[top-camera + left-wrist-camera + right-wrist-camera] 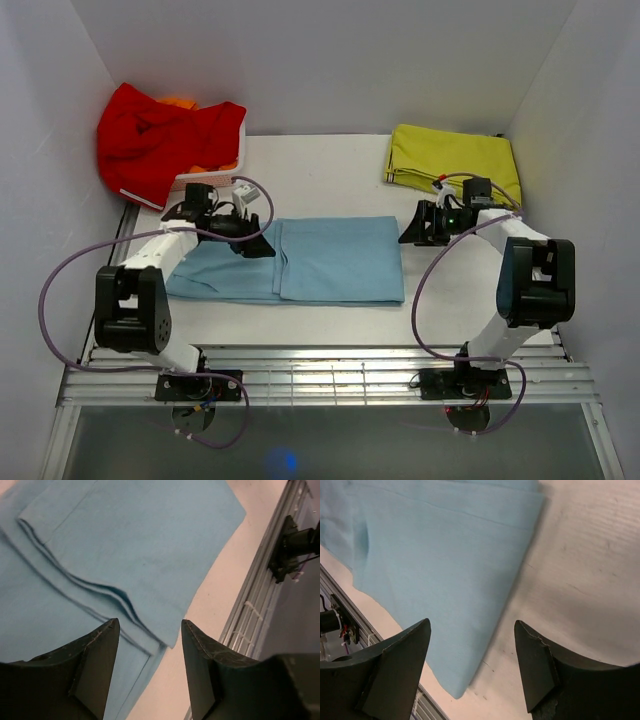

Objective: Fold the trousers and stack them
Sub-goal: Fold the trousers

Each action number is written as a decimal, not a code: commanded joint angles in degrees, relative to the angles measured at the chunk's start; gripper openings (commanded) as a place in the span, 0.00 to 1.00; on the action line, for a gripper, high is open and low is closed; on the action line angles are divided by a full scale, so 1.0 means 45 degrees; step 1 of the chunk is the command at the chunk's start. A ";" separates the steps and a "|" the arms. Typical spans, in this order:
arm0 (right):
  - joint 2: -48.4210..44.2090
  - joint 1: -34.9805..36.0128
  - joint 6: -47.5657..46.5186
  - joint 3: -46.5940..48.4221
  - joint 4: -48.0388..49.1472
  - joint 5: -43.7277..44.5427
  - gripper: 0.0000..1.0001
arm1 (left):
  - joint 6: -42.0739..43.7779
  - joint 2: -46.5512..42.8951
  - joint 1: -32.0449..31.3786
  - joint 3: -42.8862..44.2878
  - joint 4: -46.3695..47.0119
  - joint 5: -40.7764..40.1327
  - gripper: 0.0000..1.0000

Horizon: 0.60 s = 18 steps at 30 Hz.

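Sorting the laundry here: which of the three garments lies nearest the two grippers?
The sky-blue trousers, flat mid-table; the red garment is heaped far left, the yellow-green garment far right.

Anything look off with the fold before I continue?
Only the fold. Under the left hand, the trousers' layered edges are staggered rather than flush, and the bottom layer pokes out past the folded corner. No damage shows.

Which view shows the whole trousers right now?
Top external: the trousers lie nearly entirely visible, partly folded. Left wrist shows only stacked fold edges and a corner; right wrist mostly one flat end.
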 commanded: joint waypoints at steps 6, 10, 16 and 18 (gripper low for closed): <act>0.2627 -0.0335 -0.1934 0.0110 -0.1306 -0.1792 0.73 | -0.4334 0.3574 -0.0820 0.0274 0.4127 0.0930 0.60; 0.3466 -0.0335 -0.1953 -0.0065 -0.1071 -0.1989 0.71 | -0.4334 0.4417 -0.0820 0.0332 0.4227 0.0129 0.60; 0.4266 -0.0237 -0.2285 -0.0164 -0.1363 -0.2341 0.63 | -0.4510 0.5161 -0.0781 0.0333 0.3699 -0.1357 0.60; 0.4405 -0.0140 -0.2383 -0.0222 -0.1170 -0.2496 0.64 | -0.4510 0.5084 -0.0801 0.0371 0.3699 -0.1241 0.63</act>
